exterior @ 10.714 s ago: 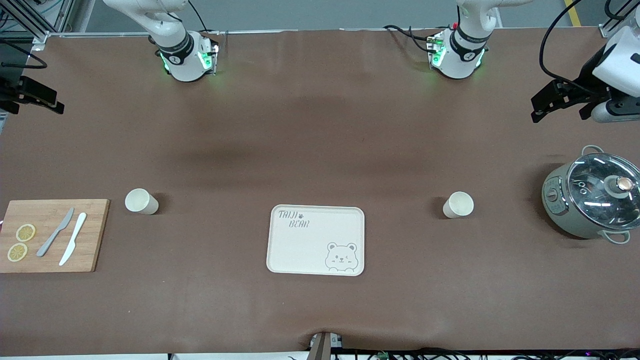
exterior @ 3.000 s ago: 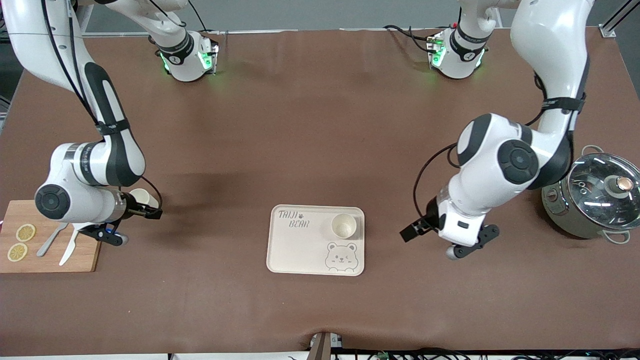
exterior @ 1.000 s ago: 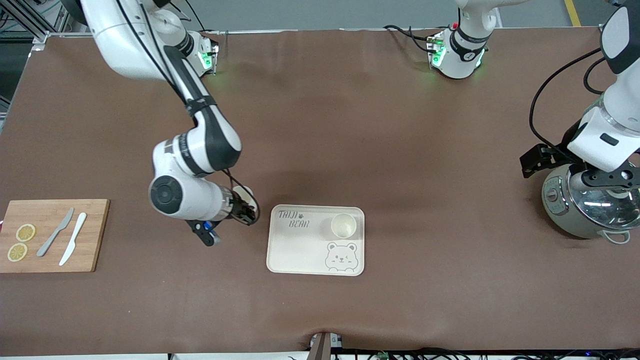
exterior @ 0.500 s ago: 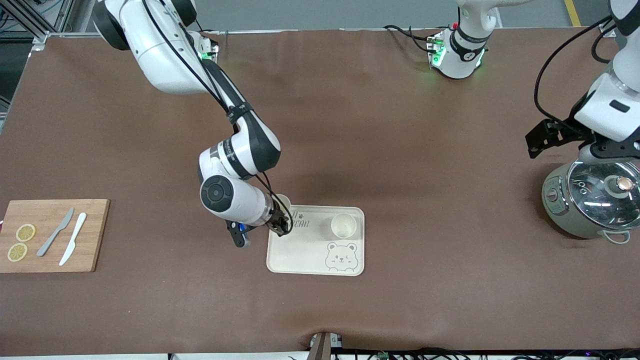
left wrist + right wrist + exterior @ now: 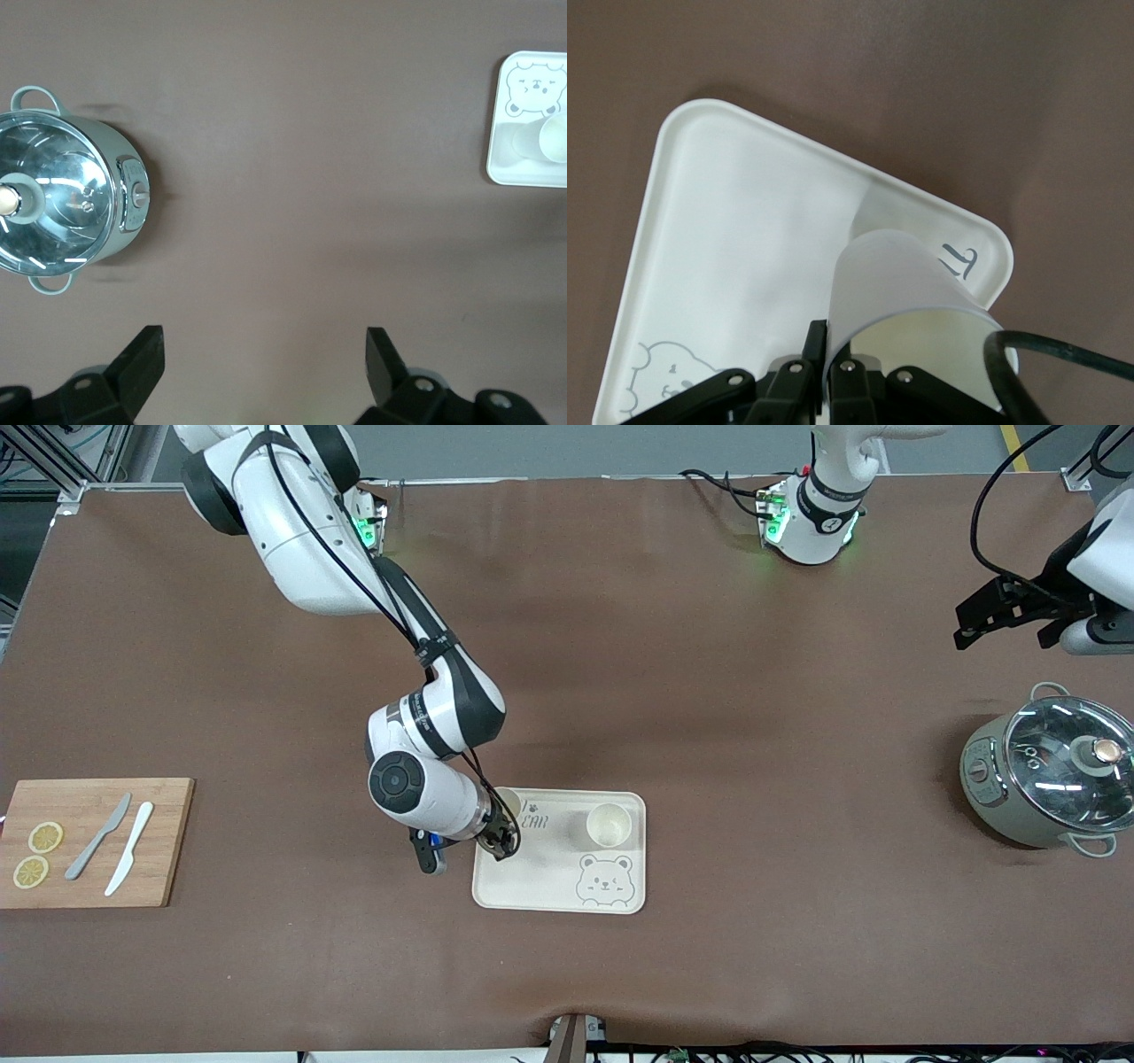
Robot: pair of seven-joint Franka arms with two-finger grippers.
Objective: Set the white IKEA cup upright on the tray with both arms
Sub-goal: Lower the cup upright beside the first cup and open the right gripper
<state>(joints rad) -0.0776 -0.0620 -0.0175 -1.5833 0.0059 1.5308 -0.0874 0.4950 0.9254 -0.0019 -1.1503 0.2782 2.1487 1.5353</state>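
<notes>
The cream tray (image 5: 532,877) with the bear drawing lies in the middle of the table. One white cup (image 5: 609,825) stands upright on it, at the end toward the left arm. My right gripper (image 5: 501,839) is shut on the rim of a second white cup (image 5: 904,283) and holds it over the tray's corner by the lettering; the cup (image 5: 508,801) is partly hidden by the wrist. The tray also shows in the right wrist view (image 5: 735,230). My left gripper (image 5: 263,354) is open and empty, raised over the table by the pot.
A grey pot with a glass lid (image 5: 1050,779) stands at the left arm's end, also in the left wrist view (image 5: 62,190). A wooden cutting board (image 5: 93,841) with two knives and lemon slices lies at the right arm's end.
My right gripper has carried the second cup from beside the cutting board to over the tray's corner. My left arm has let go of the first cup on the tray and drawn back above the pot.
</notes>
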